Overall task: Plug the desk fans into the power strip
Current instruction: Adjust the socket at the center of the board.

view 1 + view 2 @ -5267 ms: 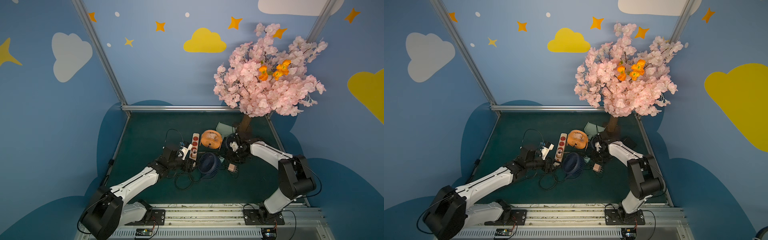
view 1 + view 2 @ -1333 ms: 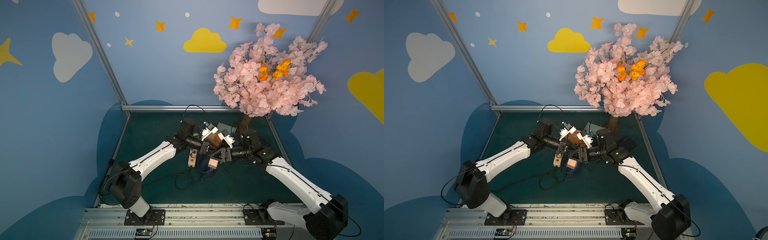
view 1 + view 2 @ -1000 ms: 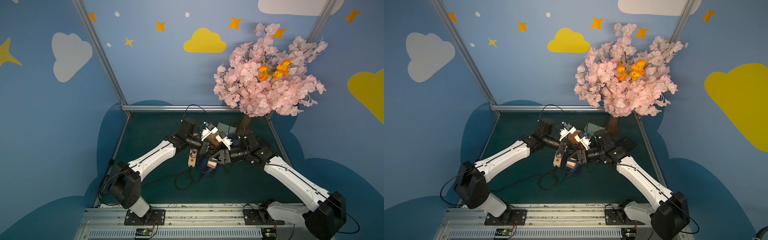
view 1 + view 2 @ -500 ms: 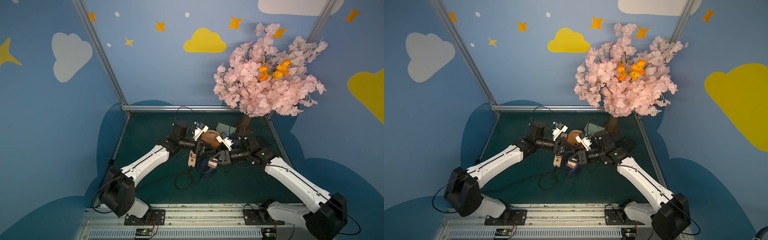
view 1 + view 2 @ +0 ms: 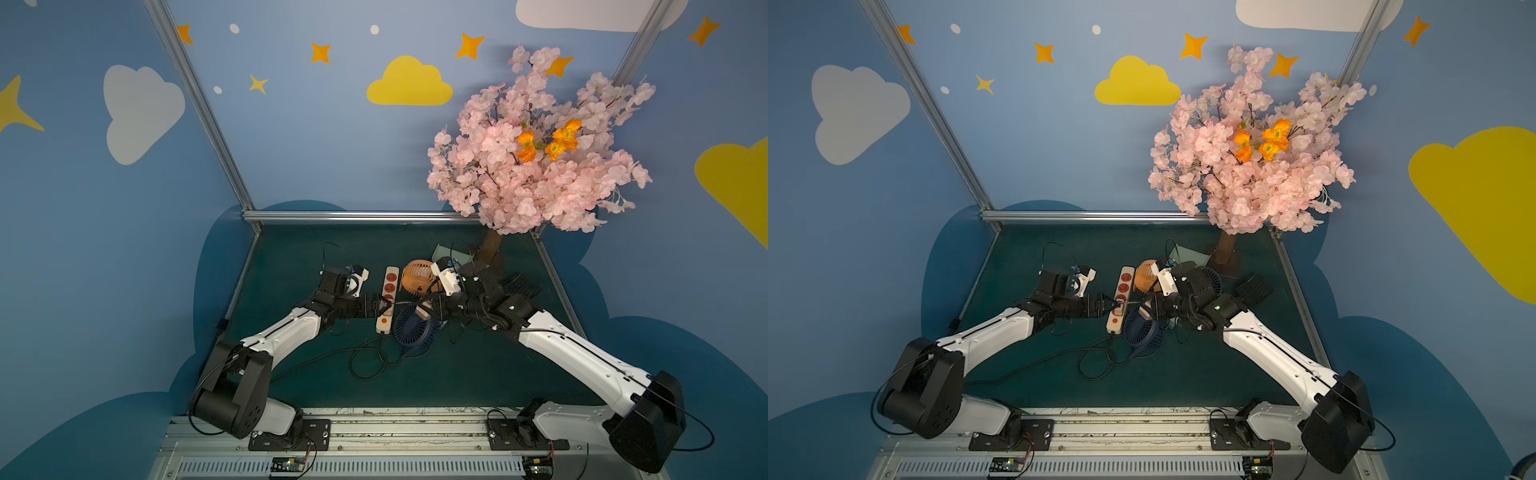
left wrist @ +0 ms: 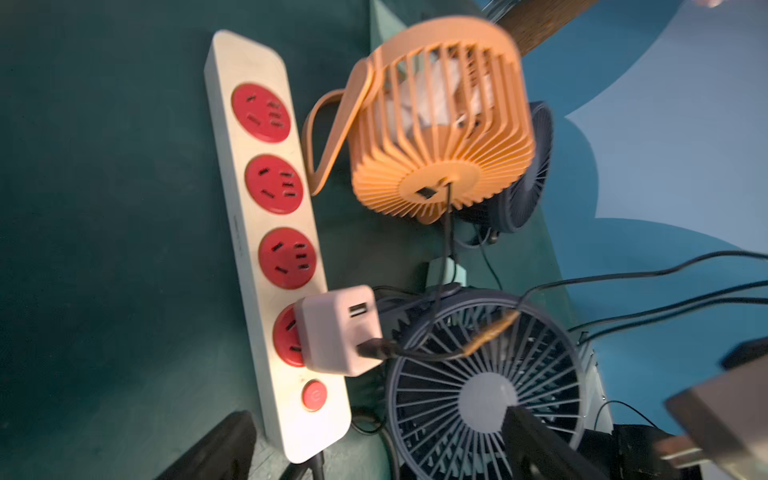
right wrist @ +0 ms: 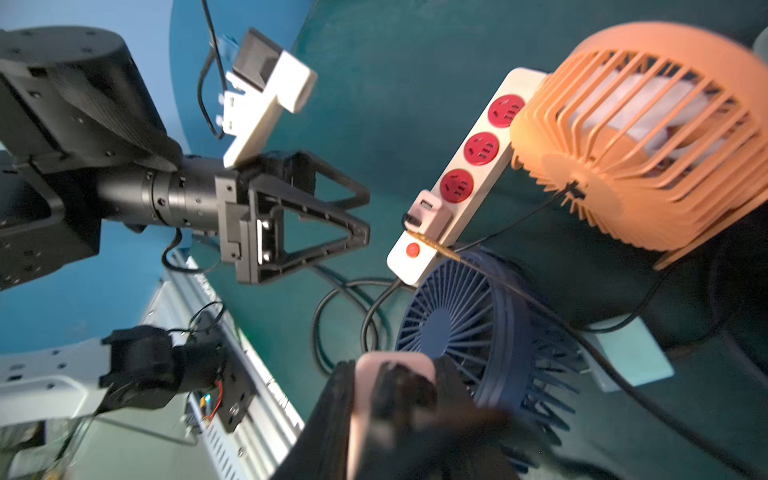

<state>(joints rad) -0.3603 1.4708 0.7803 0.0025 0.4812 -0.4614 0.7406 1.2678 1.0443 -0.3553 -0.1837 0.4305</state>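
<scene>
In both top views the power strip [image 5: 391, 277] [image 5: 1126, 279] lies lengthways, near to far, in the middle of the green mat [image 5: 291, 257]. It is a long white bar with a row of round red sockets. The orange fan [image 5: 417, 279] stands just right of its far end, and the blue fan [image 5: 413, 331] just right of its near end. My left gripper [image 5: 385, 307] reaches in from the left with its tips at the strip's near half. My right gripper [image 5: 426, 311] comes in from the right above the blue fan, clamped on a pink plug block [image 5: 423, 308].

From the left wrist I can read the strip [image 6: 249, 199] closely. It has four red sockets in line, an orange button [image 6: 314, 395] past the last one, and a black cord [image 6: 316, 463] leaving that same end. Three sockets are free. A white adapter [image 6: 336, 332] sits in the fourth, next to the button, with a black lead [image 6: 376, 348] in one of its two ports. The left gripper's fingers [image 6: 216, 449] sit wide apart at the picture's edge.

From the right wrist the strip [image 7: 473, 166] runs alongside the orange fan [image 7: 640, 137], with its button end touching the blue fan's [image 7: 469, 332] rim. The left gripper [image 7: 368, 214] has its jaws spread, and its tips are close to the adapter [image 7: 428, 210] but clear of it. A gold-coloured stretch of the lead crosses the blue fan's rim. My right gripper [image 7: 395, 399] is blurred, its fingers closed on the pink block [image 7: 365, 386].
</scene>
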